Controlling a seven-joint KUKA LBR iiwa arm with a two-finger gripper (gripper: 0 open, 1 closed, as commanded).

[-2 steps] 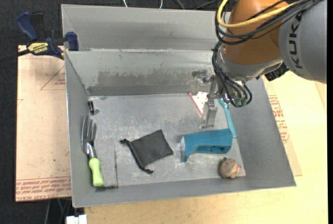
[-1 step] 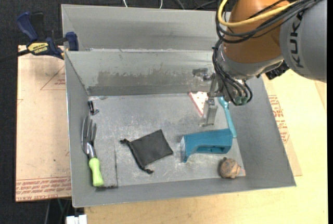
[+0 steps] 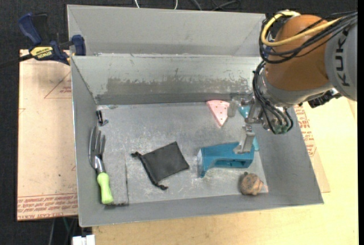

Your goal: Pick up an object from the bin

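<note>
My gripper hangs below the orange-covered wrist at the bin's right side, its tip down on the right end of a blue plastic L-shaped piece lying on the bin floor. A pink wedge lies just behind and left of the gripper, near the back wall. A brownish stone-like lump rests in front of the blue piece, close to the front wall.
A black cloth pouch lies mid-floor, left of the blue piece. Along the left wall lie a green-handled metal tool and a small dark clip. The arm's bulk overhangs the bin's right rim.
</note>
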